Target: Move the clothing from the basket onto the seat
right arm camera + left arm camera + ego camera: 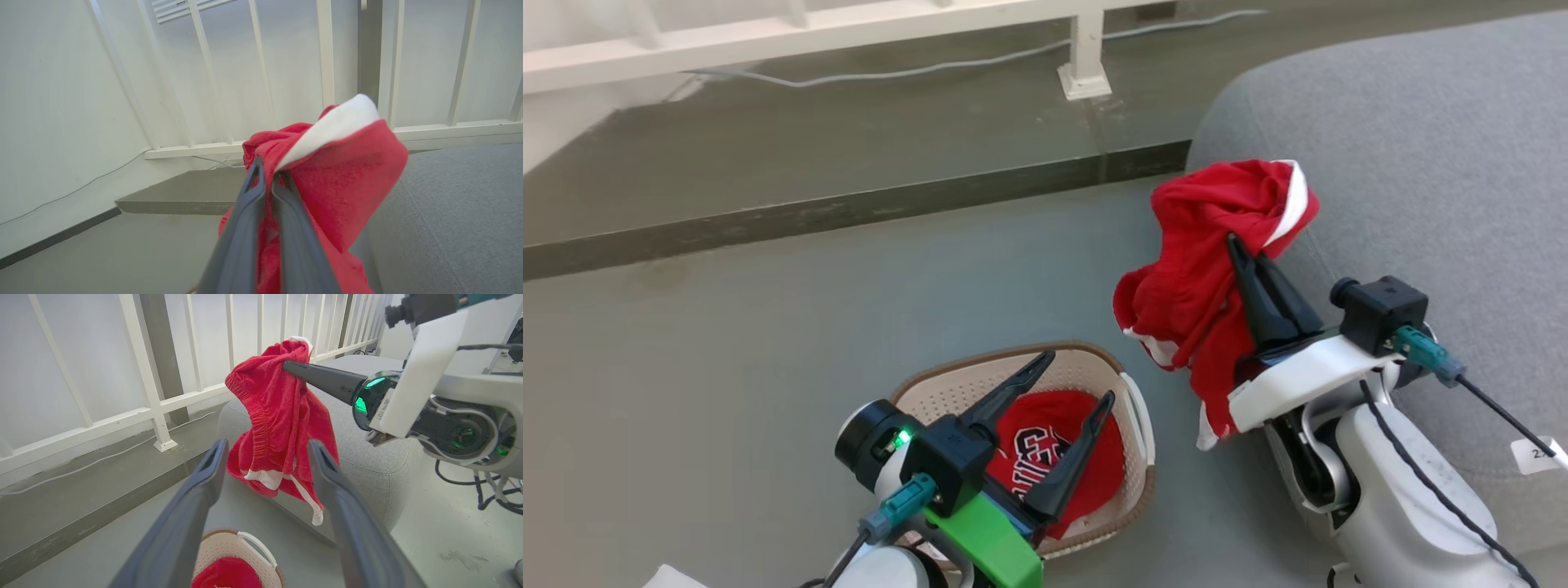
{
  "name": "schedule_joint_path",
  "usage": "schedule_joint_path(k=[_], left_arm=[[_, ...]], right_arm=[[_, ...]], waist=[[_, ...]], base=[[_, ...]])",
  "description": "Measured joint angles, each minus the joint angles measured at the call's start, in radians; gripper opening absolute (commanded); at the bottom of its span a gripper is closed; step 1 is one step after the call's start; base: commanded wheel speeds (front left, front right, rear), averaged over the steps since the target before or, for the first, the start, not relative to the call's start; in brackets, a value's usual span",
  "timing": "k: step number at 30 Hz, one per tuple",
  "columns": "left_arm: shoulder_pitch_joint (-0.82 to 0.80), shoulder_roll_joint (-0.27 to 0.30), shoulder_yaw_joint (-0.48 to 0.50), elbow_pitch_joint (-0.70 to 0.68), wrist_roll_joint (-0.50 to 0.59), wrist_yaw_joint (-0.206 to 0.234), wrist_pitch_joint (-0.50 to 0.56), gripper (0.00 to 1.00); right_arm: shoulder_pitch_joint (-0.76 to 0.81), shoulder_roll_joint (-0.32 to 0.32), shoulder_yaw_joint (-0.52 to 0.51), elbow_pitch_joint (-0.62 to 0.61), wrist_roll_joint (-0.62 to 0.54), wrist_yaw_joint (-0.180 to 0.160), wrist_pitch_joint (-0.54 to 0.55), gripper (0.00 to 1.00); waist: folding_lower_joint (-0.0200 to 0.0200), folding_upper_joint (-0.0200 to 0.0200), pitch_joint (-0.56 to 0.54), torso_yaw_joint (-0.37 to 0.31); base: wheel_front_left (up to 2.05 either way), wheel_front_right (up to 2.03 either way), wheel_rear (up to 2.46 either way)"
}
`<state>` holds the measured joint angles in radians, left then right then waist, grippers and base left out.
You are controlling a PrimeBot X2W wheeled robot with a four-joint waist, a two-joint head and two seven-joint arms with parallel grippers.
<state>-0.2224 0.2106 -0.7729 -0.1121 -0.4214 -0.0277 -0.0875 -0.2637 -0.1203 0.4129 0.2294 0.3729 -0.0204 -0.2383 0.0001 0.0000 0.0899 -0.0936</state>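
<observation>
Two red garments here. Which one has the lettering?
The garment lying in the basket, below the open left pincer: black-and-white lettering shows on it. The other garment, plain red with white trim, hangs from the shut right pincer.

- The lettered red garment [1045, 457] in the basket [1131, 392] bears black-and-white block lettering. The fingers [1066, 469] of the left gripper [1080, 376] cover part of it; "C" and "E" show, but no whole word.
- A white tag [1535, 453] on the seat [1421, 163] begins with "2"; the rest is cut off.
- A small marking on the right arm's wrist ring [382, 410] is too small to read.
</observation>
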Motion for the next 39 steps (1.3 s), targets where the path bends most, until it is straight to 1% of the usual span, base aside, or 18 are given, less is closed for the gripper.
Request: schedule_joint_path(k=[2,6,10,12,20,22,24,26,30,36,39], left_arm=[[0.000,0.003,0.000,-0.004,0.006,0.000,0.001,1.00],[-0.001,0.015,-0.004,-0.023,0.015,0.000,0.015,1.00],[-0.003,0.027,-0.005,-0.029,0.022,0.000,0.026,1.00],[-0.004,0.028,-0.005,-0.033,0.024,0.000,0.033,1.00],[-0.044,0.050,-0.005,-0.055,0.039,-0.009,0.062,1.00],[-0.052,0.055,-0.005,-0.059,0.057,-0.011,0.069,1.00],[-0.060,0.056,-0.005,-0.061,0.058,-0.016,0.079,1.00],[-0.063,0.056,-0.006,-0.063,0.058,-0.018,0.087,1.00],[-0.090,0.056,-0.008,-0.072,0.061,-0.025,0.097,1.00],[-0.127,0.056,-0.016,-0.093,0.069,-0.034,0.120,1.00],[-0.139,0.057,-0.021,-0.098,0.070,-0.035,0.136,1.00]], right_arm=[[0.000,-0.001,-0.012,0.000,0.005,-0.001,0.000,0.00],[0.000,-0.002,-0.030,0.000,0.007,-0.017,0.000,0.00],[-0.001,-0.002,-0.051,0.000,0.009,-0.018,-0.003,0.00],[-0.007,-0.002,-0.061,0.000,0.013,-0.025,-0.003,0.00],[-0.076,-0.005,-0.126,0.003,0.034,-0.027,-0.011,0.00],[-0.092,-0.007,-0.147,0.005,0.035,-0.034,-0.011,0.00],[-0.115,-0.010,-0.172,0.010,0.042,-0.035,-0.011,0.00],[-0.145,-0.018,-0.196,0.016,0.045,-0.042,-0.012,0.00],[-0.208,-0.033,-0.247,0.022,0.052,-0.042,-0.012,0.00],[-0.301,-0.046,-0.310,0.047,0.060,-0.044,-0.012,0.00],[-0.362,-0.066,-0.337,0.072,0.064,-0.044,-0.013,0.00]], waist=[[0.0000,0.0000,0.010,-0.013],[0.0000,0.0000,0.033,-0.042],[0.0000,0.0000,0.059,-0.074],[0.0000,0.0000,0.073,-0.092],[0.0000,0.0000,0.138,-0.162],[0.0000,0.0000,0.155,-0.178],[0.0000,0.0000,0.173,-0.192],[0.0000,0.0000,0.191,-0.205],[0.0000,0.0000,0.228,-0.225],[0.0000,0.0000,0.283,-0.239],[0.0001,0.0000,0.311,-0.240]], base=[[0.00,0.00,0.00],[0.00,0.00,0.00],[0.00,0.00,0.00],[0.00,0.00,0.00],[0.00,0.00,0.00],[0.00,0.00,0.00],[0.00,0.00,0.00],[0.00,0.00,0.00],[0.00,0.00,0.00],[0.00,0.00,0.00],[0.00,0.00,0.00]])
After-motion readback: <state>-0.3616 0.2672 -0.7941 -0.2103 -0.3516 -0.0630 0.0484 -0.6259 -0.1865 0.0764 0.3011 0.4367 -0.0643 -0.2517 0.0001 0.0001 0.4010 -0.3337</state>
